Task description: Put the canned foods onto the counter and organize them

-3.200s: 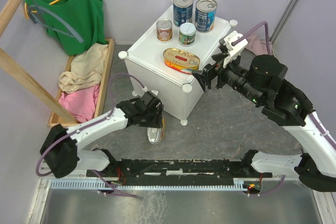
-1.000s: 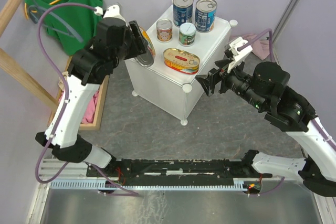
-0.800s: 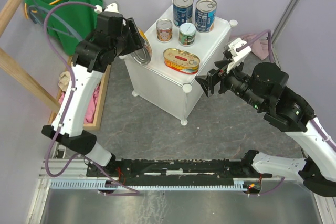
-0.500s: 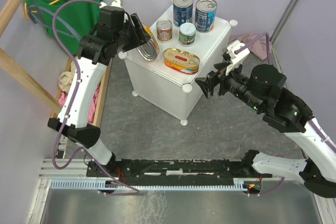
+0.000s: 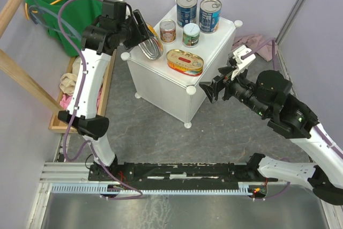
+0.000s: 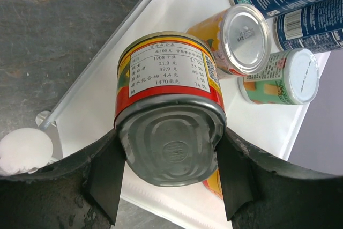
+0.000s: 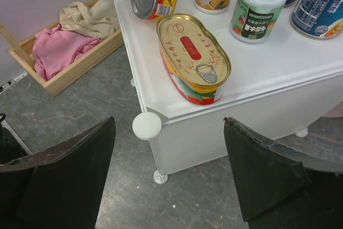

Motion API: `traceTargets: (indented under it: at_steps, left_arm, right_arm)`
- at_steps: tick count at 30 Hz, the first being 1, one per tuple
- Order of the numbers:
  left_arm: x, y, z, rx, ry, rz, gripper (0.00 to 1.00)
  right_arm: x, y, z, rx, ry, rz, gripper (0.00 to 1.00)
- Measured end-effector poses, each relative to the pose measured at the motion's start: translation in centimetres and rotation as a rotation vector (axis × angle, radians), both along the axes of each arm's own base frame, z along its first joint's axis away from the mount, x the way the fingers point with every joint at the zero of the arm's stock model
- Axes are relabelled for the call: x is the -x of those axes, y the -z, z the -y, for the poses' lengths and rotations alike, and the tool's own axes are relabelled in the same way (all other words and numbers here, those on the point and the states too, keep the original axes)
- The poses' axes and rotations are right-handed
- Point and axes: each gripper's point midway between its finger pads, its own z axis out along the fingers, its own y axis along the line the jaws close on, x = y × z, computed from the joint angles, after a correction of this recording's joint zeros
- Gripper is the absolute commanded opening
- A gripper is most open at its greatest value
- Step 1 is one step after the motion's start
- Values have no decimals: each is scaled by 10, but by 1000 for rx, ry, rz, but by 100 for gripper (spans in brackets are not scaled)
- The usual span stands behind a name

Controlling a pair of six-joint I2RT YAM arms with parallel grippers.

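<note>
Left gripper (image 6: 169,154) clamps an oval tin (image 6: 167,79) above the counter (image 6: 177,9) edge — right gripper (image 5: 210,90) spread, apart.

The counter (image 7: 278,63) is smooth, glossy white plastic. At its left edge, an oval tin (image 6: 170,132) shows a dull, ribbed bare-metal base and a glossy printed wall. The fingers (image 6: 104,181) of the left gripper (image 6: 169,154) clamped on it are matt black plastic. A second oval tin (image 7: 193,57) has a shiny gold-lacquered lid. The tall blue cans (image 5: 186,8) have glossy labels and bright metal tops. Further left, soft cloth (image 7: 53,52) fills a bare wooden tray (image 7: 80,71). The floor (image 7: 107,92) is matt, mottled grey.
</note>
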Motion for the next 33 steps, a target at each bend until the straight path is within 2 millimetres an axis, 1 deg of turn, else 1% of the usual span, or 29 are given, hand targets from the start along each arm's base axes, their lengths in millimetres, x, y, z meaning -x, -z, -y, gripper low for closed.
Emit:
traceTargets:
  at_steps: [5,14,25,30,33]
  left_arm:
    - [-7,5,0,34,4,-32,3]
    - [-7,7,-1,48,3,-53,18]
    - [-14,12,-1,46,-1,-56,37]
    - [-17,14,0,46,-2,-55,40]
    - [-23,18,1,48,-4,-48,44]
  right_arm:
    - [-1,9,-1,8,0,-7,90]
    - [1,5,-1,-24,-8,13,90]
    - [-1,15,-4,-16,-7,1,90]
    - [-1,13,-5,-23,-7,5,90]
    - [-2,11,-5,-31,-7,11,90]
